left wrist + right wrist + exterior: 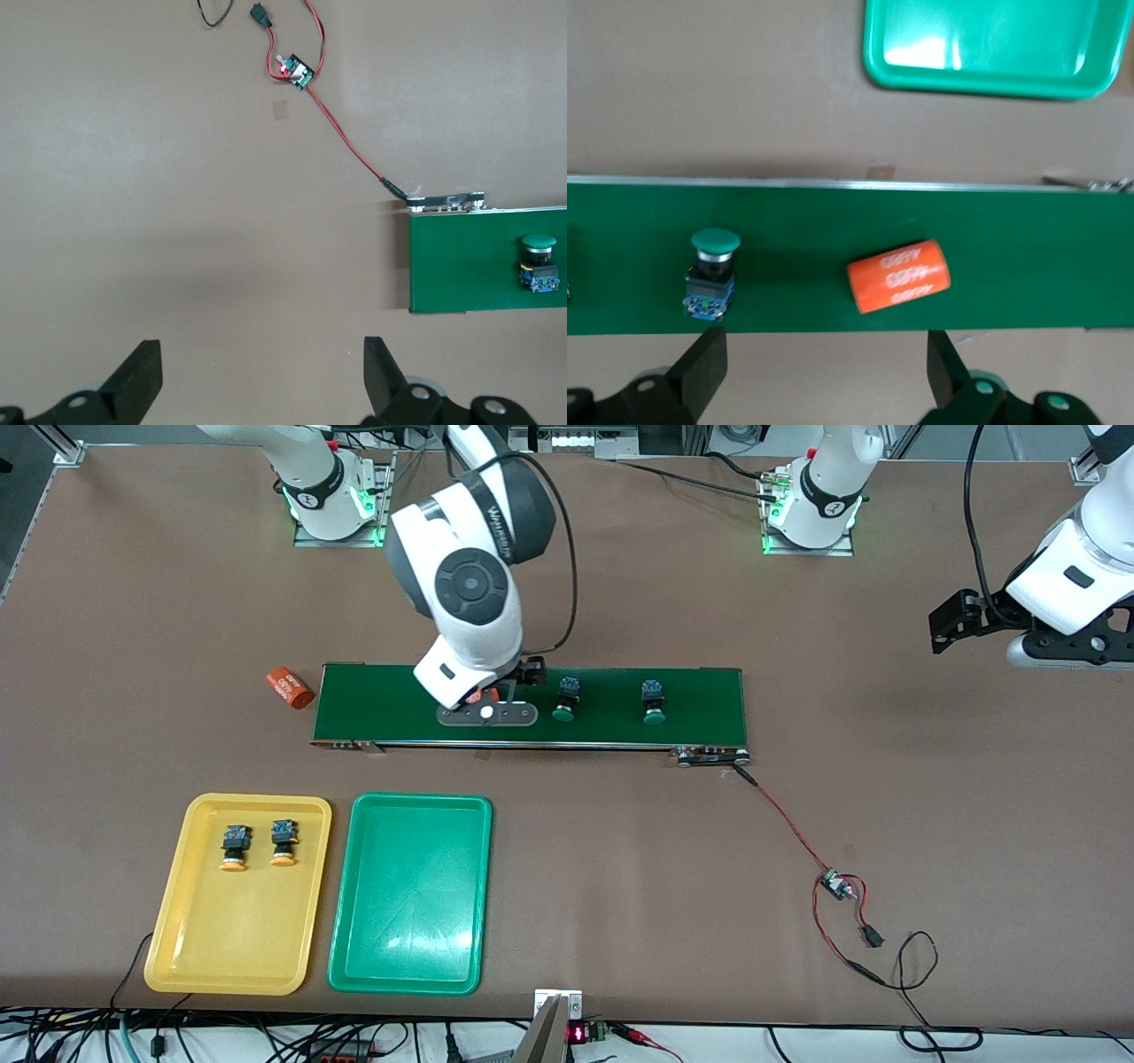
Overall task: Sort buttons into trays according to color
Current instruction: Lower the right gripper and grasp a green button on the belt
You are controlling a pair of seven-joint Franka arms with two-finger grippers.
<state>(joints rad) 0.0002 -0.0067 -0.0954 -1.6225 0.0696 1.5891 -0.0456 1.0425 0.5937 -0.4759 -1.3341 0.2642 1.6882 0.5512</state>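
Observation:
Two green-capped buttons (567,698) (653,701) lie on the dark-green conveyor belt (390,708). Two yellow-orange buttons (234,846) (283,841) rest in the yellow tray (177,948). Beside it, the green tray (412,921) holds nothing. My right gripper (514,677) (824,345) hangs open and holds nothing, above the belt's edge farther from the front camera. It is close to an orange cylinder (899,276) and one green button (711,270). My left gripper (950,624) (261,354) waits open over bare table, off the belt's end where the other green button (539,261) shows.
A second orange cylinder (290,687) lies on the table off the belt's end toward the right arm. Red and black wires with a small circuit board (837,886) (299,73) trail from the belt's other end toward the front edge.

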